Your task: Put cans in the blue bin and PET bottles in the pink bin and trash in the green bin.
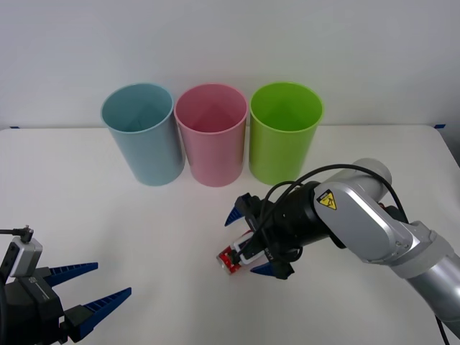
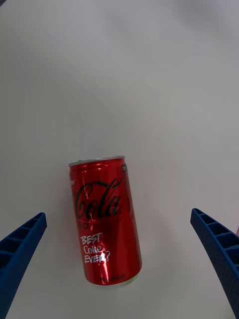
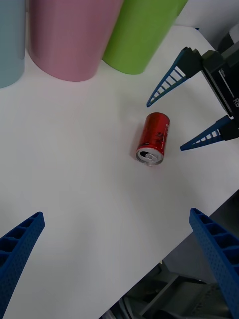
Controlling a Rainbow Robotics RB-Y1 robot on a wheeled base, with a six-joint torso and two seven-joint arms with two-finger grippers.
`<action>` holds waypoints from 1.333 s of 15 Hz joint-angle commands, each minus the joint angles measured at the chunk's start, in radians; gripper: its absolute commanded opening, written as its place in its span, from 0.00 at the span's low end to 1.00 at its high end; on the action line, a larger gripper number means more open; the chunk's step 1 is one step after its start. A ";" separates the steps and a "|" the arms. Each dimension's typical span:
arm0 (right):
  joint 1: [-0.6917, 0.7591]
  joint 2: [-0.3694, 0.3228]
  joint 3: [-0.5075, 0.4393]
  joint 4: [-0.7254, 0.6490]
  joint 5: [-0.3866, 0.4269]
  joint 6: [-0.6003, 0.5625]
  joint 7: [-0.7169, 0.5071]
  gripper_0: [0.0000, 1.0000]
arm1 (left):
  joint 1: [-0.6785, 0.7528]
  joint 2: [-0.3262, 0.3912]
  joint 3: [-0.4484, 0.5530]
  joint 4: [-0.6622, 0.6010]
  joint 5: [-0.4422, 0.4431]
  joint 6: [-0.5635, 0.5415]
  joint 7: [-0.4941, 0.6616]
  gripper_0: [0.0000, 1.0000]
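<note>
red can (image 2: pixel 104 222) lying below right gripper's (image 1: pixel 249 241) spread jaws

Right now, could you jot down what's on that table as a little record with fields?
can: red can lying on its side on the white table
bins: blue bin, pink bin, green bin, upright in a row at the back
right pincer: open, above the can
left pincer: open, idle at the near left

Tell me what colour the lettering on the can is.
Black and white on the red can, lying on its side below the open right gripper fingers; clearest in the right wrist view.
</note>
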 commanded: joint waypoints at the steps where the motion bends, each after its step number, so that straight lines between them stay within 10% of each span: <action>1: -0.036 0.000 0.054 0.063 0.008 0.047 0.002 1.00 | 0.000 0.000 0.000 0.000 0.000 0.000 0.000 1.00; 16: -0.054 0.041 0.126 0.126 0.129 0.081 -0.018 1.00 | 0.000 0.000 0.000 0.000 0.000 0.000 0.000 1.00; 17: -0.054 0.041 0.129 0.126 0.132 0.085 -0.017 0.92 | 0.000 0.000 0.000 0.000 0.000 0.000 0.000 1.00; 20: -0.065 0.043 0.174 0.133 0.160 0.124 -0.024 0.08 | 0.000 0.000 0.000 0.000 0.000 0.000 0.000 1.00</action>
